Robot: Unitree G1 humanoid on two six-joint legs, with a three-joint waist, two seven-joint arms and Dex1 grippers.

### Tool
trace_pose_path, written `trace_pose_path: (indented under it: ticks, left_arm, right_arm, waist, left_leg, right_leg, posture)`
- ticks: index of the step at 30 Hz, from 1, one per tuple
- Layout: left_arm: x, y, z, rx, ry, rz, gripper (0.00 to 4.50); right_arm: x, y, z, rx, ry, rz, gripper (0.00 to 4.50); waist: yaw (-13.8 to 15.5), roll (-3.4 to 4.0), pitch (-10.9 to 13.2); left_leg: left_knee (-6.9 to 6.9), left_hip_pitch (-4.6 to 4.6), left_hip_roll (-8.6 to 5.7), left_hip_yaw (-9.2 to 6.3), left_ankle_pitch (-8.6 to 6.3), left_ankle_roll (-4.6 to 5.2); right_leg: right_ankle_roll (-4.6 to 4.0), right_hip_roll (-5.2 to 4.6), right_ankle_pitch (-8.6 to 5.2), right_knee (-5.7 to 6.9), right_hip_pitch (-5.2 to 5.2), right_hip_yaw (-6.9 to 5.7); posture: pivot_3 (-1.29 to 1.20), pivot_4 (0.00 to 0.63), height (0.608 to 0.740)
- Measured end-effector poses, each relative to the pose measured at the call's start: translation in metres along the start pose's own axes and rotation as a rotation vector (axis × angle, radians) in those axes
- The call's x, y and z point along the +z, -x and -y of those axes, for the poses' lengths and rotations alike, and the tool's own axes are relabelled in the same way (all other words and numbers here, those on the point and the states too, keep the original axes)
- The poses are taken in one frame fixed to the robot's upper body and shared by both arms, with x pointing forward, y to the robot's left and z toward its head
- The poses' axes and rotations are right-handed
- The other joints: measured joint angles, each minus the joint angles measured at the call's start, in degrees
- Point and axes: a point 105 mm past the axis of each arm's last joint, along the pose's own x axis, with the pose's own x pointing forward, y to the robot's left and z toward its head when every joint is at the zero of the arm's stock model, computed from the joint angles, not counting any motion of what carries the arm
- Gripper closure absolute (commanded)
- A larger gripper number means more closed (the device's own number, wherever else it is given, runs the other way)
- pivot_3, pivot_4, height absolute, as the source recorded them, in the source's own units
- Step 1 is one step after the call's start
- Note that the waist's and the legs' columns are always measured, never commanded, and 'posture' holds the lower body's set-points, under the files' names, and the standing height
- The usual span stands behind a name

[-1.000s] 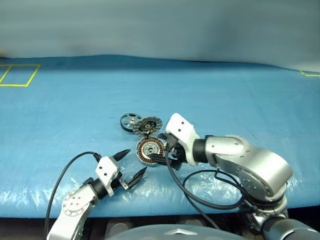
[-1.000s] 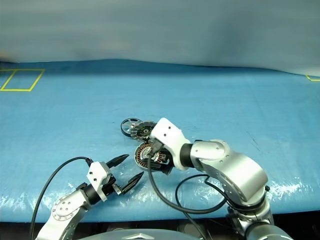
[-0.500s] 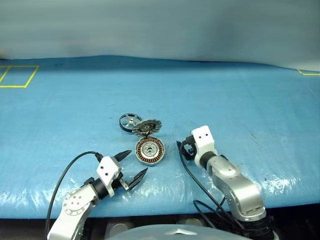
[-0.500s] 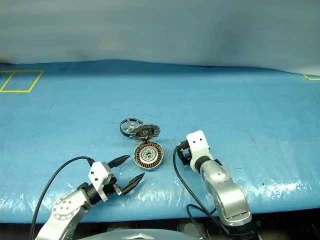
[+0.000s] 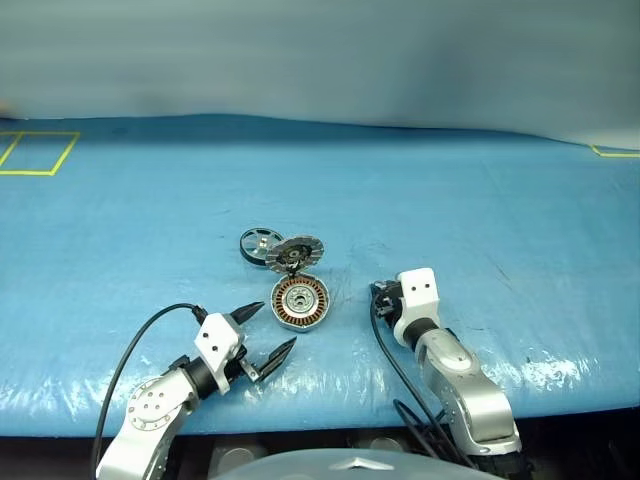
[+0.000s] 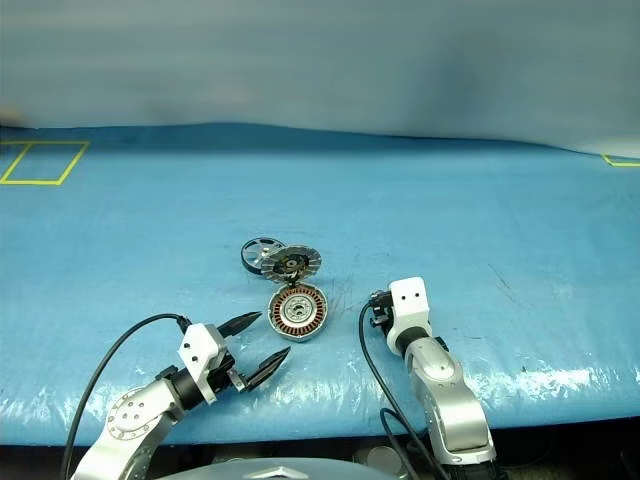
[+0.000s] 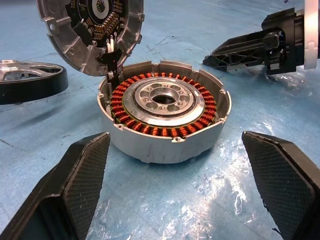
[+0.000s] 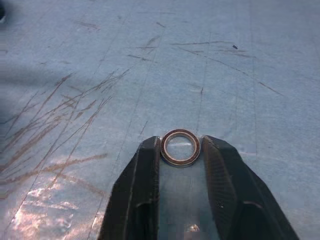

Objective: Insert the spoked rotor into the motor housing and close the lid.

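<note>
Rotor [image 5: 259, 243] half behind lid [image 5: 294, 252], left tool [image 5: 264, 334] wide, right tool [image 8: 181, 150] pinching ring [image 8: 180, 147]

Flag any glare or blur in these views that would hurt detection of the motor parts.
Eye views: bright specular glare on the blue cover along its near edge; motor housing, lid and spoked rotor sit clear of it. Left wrist view: housing sharp, left gripper fingers soft, small glints on the cover. Right wrist view: small metal ring sharp between the right gripper fingers, glare patch nearby.

I see glossy scratched blue sheeting on the table [image 5: 480, 200], a bright metal motor housing [image 7: 165, 117] with copper windings, and matt black textured fingers [image 7: 85, 170].
</note>
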Motion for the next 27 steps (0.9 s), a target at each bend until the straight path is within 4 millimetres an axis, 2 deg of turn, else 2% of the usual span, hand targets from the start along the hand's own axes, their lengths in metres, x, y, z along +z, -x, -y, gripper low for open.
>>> trace_pose_path:
  ticks: [5, 9, 14, 17, 22, 27]
  left_arm:
    - [0.000, 0.000, 0.000, 0.003, -0.008, -0.003, 0.00]
    - [0.001, -0.001, 0.000, 0.002, -0.011, 0.000, 0.00]
    - [0.002, -0.002, -0.001, 0.000, -0.014, 0.007, 0.00]
    - [0.003, -0.003, 0.000, 0.006, -0.007, 0.014, 0.00]
    - [0.004, -0.004, -0.001, 0.009, -0.009, 0.021, 0.00]
    - [0.004, -0.004, -0.002, 0.020, -0.006, 0.020, 0.00]
  right_arm:
    - [-0.002, 0.015, -0.004, 0.080, 0.126, -0.028, 3.82]
    - [0.008, 0.028, -0.020, 0.272, 0.179, -0.062, 3.82]
    - [0.066, 0.032, -0.047, 0.437, 0.239, 0.114, 3.82]
    - [0.083, 0.029, -0.067, 0.493, 0.235, 0.172, 3.82]
    - [0.076, 0.023, -0.096, 0.578, 0.210, 0.136, 3.82]
    - [0.070, 0.015, -0.103, 0.569, 0.171, 0.090, 3.82]
  waist:
    - [0.18, -0.01, -0.01]
    - [0.12, 0.12, 0.09]
    - [0.15, 0.21, 0.18]
    - [0.27, 0.19, 0.18]
    - [0.34, 0.22, 0.20]
    - [0.28, 0.25, 0.21]
  left_leg:
    - [0.01, -0.02, 0.00, 0.00, 0.00, 0.00]
    - [0.04, -0.12, 0.00, 0.02, 0.00, 0.00]
    - [0.06, -0.12, -0.01, 0.02, 0.01, 0.01]
    - [0.04, -0.21, -0.01, 0.01, 0.00, 0.01]
    - [0.03, -0.24, -0.02, 0.00, 0.00, 0.01]
    - [0.07, -0.21, -0.02, 0.00, 0.01, 0.01]
  right_leg:
    - [0.00, 0.00, 0.00, -0.01, 0.01, 0.00]
    - [0.00, 0.00, 0.01, 0.04, 0.10, 0.03]
    - [0.03, 0.01, 0.02, 0.04, 0.11, 0.02]
    - [0.03, 0.01, 0.02, 0.00, 0.06, 0.01]
    - [0.04, 0.00, 0.03, 0.01, 0.05, 0.01]
    - [0.05, 0.01, 0.04, 0.05, 0.05, 0.01]
  posture:
    - [0.00, 0.150, 0.740]
    - [0.00, 0.150, 0.740]
    - [0.00, 0.150, 0.740]
    - [0.00, 0.150, 0.740]
    - [0.00, 0.150, 0.740]
    - [0.00, 0.150, 0.740]
